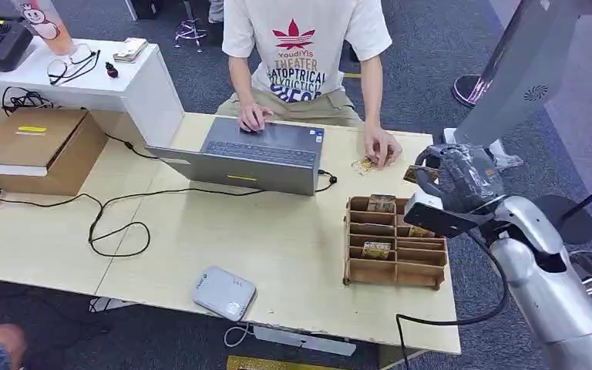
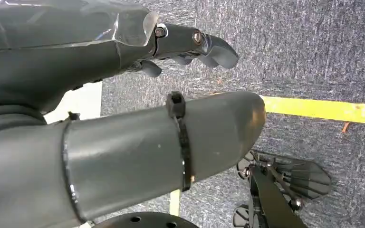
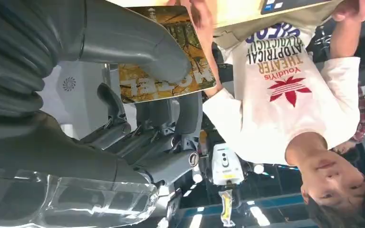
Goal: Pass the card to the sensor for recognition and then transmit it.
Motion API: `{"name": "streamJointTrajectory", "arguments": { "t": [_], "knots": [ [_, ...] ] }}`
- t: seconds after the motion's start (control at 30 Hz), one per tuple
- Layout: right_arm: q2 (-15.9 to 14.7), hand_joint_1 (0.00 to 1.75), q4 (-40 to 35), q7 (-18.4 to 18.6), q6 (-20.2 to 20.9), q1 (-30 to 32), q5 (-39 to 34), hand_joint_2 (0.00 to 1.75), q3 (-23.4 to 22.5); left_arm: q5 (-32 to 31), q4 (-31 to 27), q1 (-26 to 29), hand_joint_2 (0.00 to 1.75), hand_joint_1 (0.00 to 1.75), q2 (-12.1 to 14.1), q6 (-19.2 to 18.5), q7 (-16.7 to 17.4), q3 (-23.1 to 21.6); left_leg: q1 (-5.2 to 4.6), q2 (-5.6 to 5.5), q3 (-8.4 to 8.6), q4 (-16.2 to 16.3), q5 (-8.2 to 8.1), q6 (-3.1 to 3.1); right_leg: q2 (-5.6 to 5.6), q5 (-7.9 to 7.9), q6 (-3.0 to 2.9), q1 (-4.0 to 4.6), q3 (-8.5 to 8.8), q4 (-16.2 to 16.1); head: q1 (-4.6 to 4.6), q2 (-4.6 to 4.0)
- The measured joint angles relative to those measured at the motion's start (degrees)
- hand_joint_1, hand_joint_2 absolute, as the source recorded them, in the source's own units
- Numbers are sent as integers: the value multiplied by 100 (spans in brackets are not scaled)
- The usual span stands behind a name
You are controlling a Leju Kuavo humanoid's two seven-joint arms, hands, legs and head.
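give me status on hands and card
Right hand holds card between thumb and fingers, raised at the table's far right. Left hand hangs empty over carpet. Person's hand rests near another card.

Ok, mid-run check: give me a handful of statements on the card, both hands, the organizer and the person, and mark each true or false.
1. The right hand holds a card between thumb and fingers. True.
2. The laptop on the table is closed. False: it is open, with the person's hand on it.
3. The left hand holds a card. False: it holds nothing and hangs over carpet.
4. The wooden organizer has cards in some compartments. True.
5. The person's other hand touches a card on the table. True.
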Motion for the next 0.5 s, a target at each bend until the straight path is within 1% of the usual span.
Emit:
{"name": "streamJointTrajectory", "arguments": {
  "t": [0.13,0.23,0.33,0.37,0.43,0.47,0.5],
  "knots": [
    [0,145,52,-4,-2,-35,0,175,63,0,0,0,0,0,0,0,0,0,0,0,-1,0,-1,1,-1,0,0,0,0,0,0,0],
    [0,150,83,-4,-2,-51,0,175,96,0,0,0,0,0,2,0,0,0,0,0,-1,1,-1,1,-1,0,1,0,0,0,0,0],
    [0,148,98,-2,4,-81,-4,175,138,2,0,1,0,0,2,0,0,0,0,0,-3,1,-1,1,-1,0,1,0,1,0,0,0],
    [2,150,111,-4,15,-136,-24,175,157,2,0,1,0,0,0,0,2,2,0,0,-5,1,-1,1,-1,0,1,0,1,0,0,0],
    [15,148,172,-28,92,-316,-144,175,216,2,0,-1,0,0,0,2,9,0,0,1,-3,1,0,1,0,1,1,0,0,0,0,0],
    [22,157,210,-31,140,-442,-214,175,249,2,0,-1,0,0,0,4,9,0,0,1,-3,2,0,1,1,1,1,0,0,0,0,0],
    [31,161,251,-28,182,-558,-280,175,295,0,0,-1,0,0,0,4,9,0,0,1,-1,2,1,0,2,1,1,0,0,0,-2,0]
  ]
}}
